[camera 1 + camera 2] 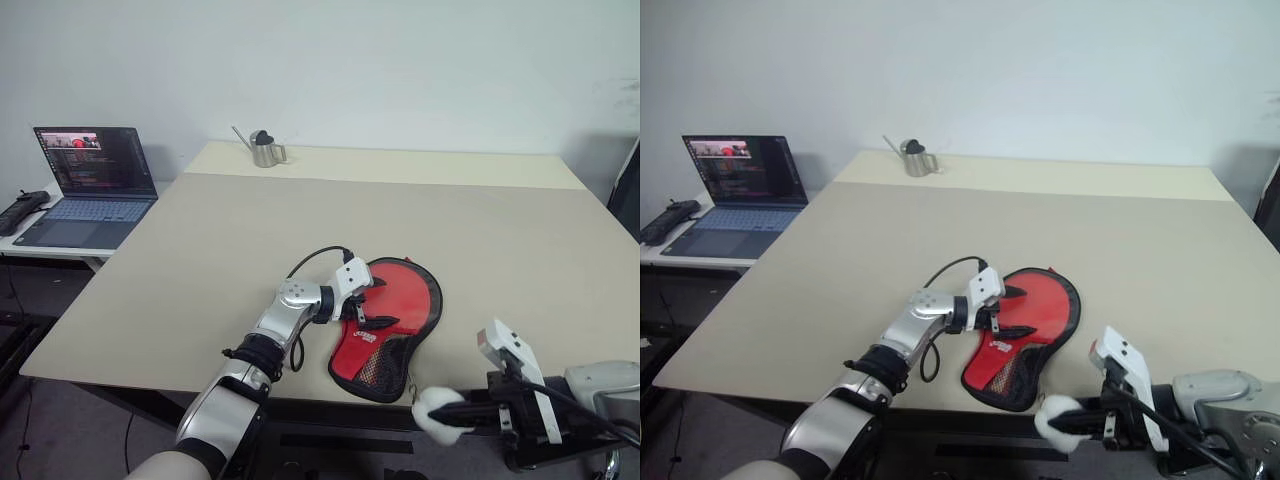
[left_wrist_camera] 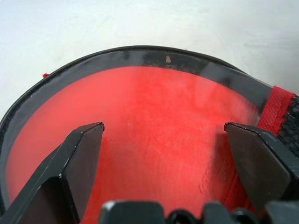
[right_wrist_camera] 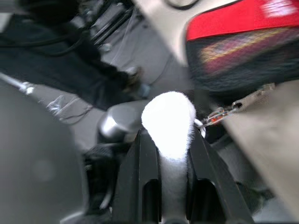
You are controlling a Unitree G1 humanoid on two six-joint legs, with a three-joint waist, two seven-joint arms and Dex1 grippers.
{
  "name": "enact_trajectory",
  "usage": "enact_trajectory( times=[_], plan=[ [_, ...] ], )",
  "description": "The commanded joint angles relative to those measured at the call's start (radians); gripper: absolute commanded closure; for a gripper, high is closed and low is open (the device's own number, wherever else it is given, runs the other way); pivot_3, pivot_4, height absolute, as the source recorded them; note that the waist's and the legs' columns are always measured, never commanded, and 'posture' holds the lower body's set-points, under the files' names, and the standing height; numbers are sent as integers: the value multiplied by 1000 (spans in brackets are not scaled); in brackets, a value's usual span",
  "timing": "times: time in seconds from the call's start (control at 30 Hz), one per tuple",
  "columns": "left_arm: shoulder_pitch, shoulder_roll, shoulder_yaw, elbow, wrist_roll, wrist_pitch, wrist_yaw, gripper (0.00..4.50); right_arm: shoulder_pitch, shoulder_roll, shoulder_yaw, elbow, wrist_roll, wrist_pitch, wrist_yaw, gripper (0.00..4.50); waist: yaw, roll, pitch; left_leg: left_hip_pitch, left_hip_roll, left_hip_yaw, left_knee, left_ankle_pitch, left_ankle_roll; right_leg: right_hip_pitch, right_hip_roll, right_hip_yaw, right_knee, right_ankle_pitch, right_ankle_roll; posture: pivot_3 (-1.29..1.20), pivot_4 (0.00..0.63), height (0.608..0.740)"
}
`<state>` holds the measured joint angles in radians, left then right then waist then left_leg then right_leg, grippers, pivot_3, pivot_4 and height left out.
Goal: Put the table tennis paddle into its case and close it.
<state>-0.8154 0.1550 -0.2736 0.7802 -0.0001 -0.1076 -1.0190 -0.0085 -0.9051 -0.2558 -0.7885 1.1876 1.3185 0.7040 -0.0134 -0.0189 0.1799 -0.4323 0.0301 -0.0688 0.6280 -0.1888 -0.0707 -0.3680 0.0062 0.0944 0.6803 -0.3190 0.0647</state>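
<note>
The case (image 1: 392, 318) lies flat on the table (image 1: 200, 280) near its front edge, red side with white logo and black mesh facing up. My left gripper (image 1: 368, 303) hovers open over its round part. In the left wrist view the fingers (image 2: 81, 154) straddle red fabric with black edging (image 2: 140, 56). My right gripper (image 1: 458, 418) sits below the table's front edge, shut on a white fluffy tuft (image 3: 168, 119). Beside the tuft a metal zip pull (image 3: 247, 100) hangs from the case's narrow end. The table tennis paddle is hidden.
An open laptop (image 1: 90, 180) stands on a lower side table at the left, with a black object (image 1: 22, 208) beside it. A small metal watering can (image 1: 264, 148) stands at the table's far edge. Cables and dark gear (image 3: 70, 60) lie on the floor below.
</note>
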Motion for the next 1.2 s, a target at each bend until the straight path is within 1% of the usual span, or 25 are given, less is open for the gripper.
enact_trajectory(
  times=[0.03,0.37,0.47,0.6,0.67,0.73,0.87,0.9,0.97,1.03,1.1,1.2],
  plan=[
    [5,-19,-32,55,50,1,29,0,36,-16,3,-62,107,-20,-23,4312,1,0,0,0,0,0,0,0,0,0,0,0,0,0,0,0,150,740],
    [-10,-55,-25,73,53,-7,58,0,56,42,150,-62,109,-108,-139,4313,12,-1,-1,0,-1,0,1,1,2,0,0,1,0,1,2,0,150,740],
    [-8,-57,-25,70,53,-7,59,0,42,31,153,-60,104,-128,-163,4313,13,-1,-1,0,-1,0,1,1,2,0,0,1,0,1,2,0,150,740],
    [-1,-54,-24,65,52,-8,61,0,34,-6,114,-48,161,-141,-188,4313,13,-1,-1,0,-1,0,1,2,3,0,0,1,0,1,2,0,150,740],
    [2,-55,-23,61,51,-7,64,0,27,-30,90,-41,193,-153,-206,3564,13,-1,-1,0,-1,0,1,2,3,0,0,1,0,2,2,0,150,740],
    [5,-55,-23,57,51,-7,65,0,23,-59,59,-37,237,-168,-213,3030,13,-1,-1,0,-1,0,1,2,3,0,0,1,0,2,2,0,150,740],
    [8,-56,-23,53,49,-6,67,0,7,-114,16,-33,321,-203,-231,1597,13,-1,0,0,-1,0,1,2,3,0,0,2,0,2,2,0,150,740],
    [9,-56,-23,52,49,-7,68,0,1,-130,7,-34,347,-213,-233,1357,13,-1,0,0,-1,0,1,2,3,1,-1,2,0,2,2,0,150,740],
    [11,-58,-23,49,48,-6,69,0,-21,-153,2,-33,361,-232,-247,566,13,-1,0,0,-1,0,1,2,3,1,-1,2,0,2,2,0,150,740],
    [14,-61,-22,43,44,-4,67,0,-45,-169,4,-13,381,-249,-261,17,13,-1,0,0,-1,0,1,2,4,0,-1,2,0,2,2,0,150,740],
    [22,-63,-17,16,27,4,49,0,-94,-169,2,48,369,-271,-284,17,12,-1,0,0,-1,0,1,2,4,0,-1,2,0,2,2,0,150,740],
    [43,-56,-6,-58,-7,35,11,0,-168,-154,14,136,305,-292,-329,17,10,-2,0,0,-1,1,1,2,4,0,-1,3,0,2,2,0,150,740]
  ],
)
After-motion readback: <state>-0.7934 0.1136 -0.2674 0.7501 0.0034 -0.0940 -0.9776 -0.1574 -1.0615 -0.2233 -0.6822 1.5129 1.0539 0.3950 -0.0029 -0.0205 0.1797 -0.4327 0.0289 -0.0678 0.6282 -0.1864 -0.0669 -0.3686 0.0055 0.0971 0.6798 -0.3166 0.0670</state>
